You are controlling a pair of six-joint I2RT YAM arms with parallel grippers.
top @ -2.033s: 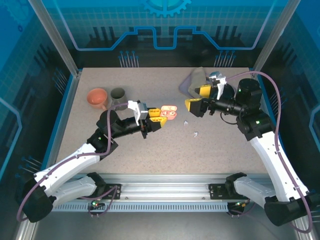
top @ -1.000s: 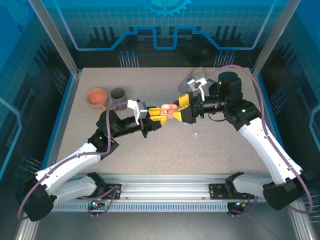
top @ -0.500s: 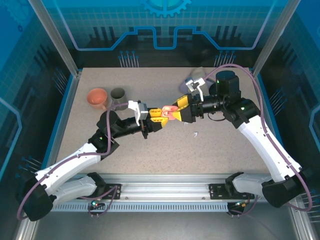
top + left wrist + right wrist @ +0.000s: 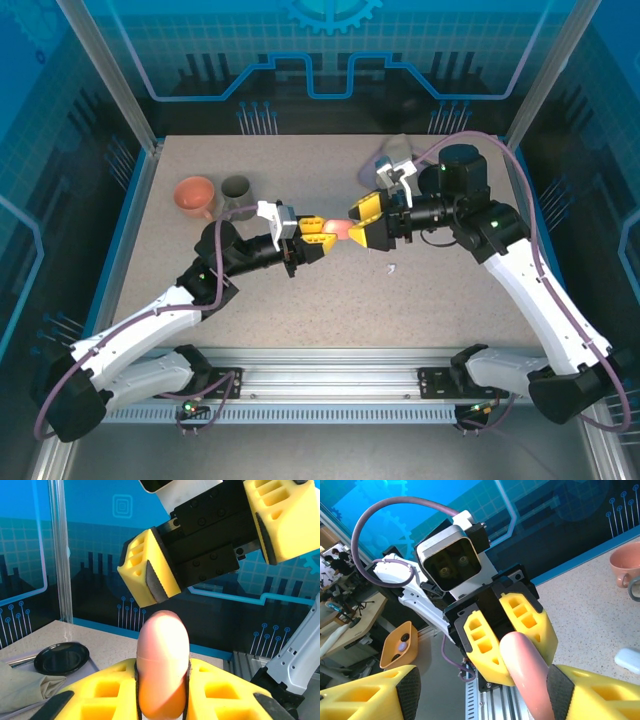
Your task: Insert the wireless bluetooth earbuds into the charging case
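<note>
The table [image 4: 300, 170] has both arms meeting over its middle. The left gripper [image 4: 322, 236] is clamped on the salmon-pink charging case [image 4: 162, 655], gripping its lower half between the yellow fingers [image 4: 100, 692]. The case's long axis runs along those fingers, roughly crosswise over the table, and its rounded free end points at the right gripper [image 4: 352, 226]. That gripper's jaws stand wide. From the right wrist, the free end sits in the gap, much nearer one pad; contact cannot be told. A tiny white earbud [image 4: 392, 267] lies on the table near the right gripper, too small to tell its heading.
</note>
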